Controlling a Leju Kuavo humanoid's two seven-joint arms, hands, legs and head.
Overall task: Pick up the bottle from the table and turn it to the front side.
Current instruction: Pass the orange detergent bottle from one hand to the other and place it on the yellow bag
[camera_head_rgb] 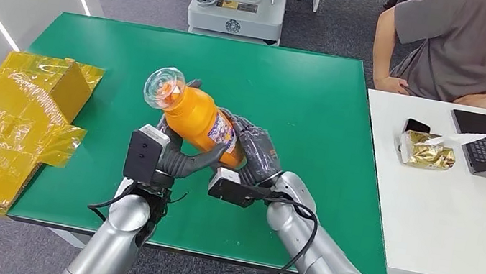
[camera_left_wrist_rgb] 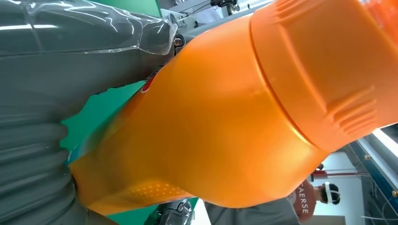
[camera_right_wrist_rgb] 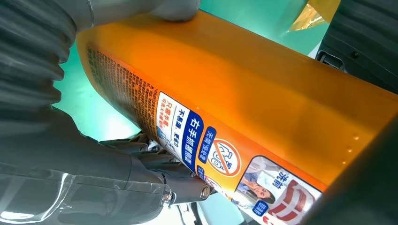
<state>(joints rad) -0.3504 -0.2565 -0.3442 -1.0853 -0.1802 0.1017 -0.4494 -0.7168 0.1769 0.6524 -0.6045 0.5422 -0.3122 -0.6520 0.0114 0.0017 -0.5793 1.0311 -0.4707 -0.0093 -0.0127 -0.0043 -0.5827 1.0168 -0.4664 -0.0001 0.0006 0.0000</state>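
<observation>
Lifted off the green table (camera_head_rgb: 317, 104), the orange bottle (camera_head_rgb: 204, 122) tilts with its clear cap toward 11 o'clock, gripped by both the left hand (camera_head_rgb: 175, 158) and right hand (camera_head_rgb: 252, 151); uncoordinated twisting could let its slick body slip free.

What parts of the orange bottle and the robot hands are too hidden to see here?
- Bottle base: head view, hidden behind the right robot hand.
- Bottle cap: left wrist view, cut off by the picture's edge.
- Left robot hand fingers: head view, tucked under the bottle.
- Label small print: right wrist view, too small to read.
</observation>
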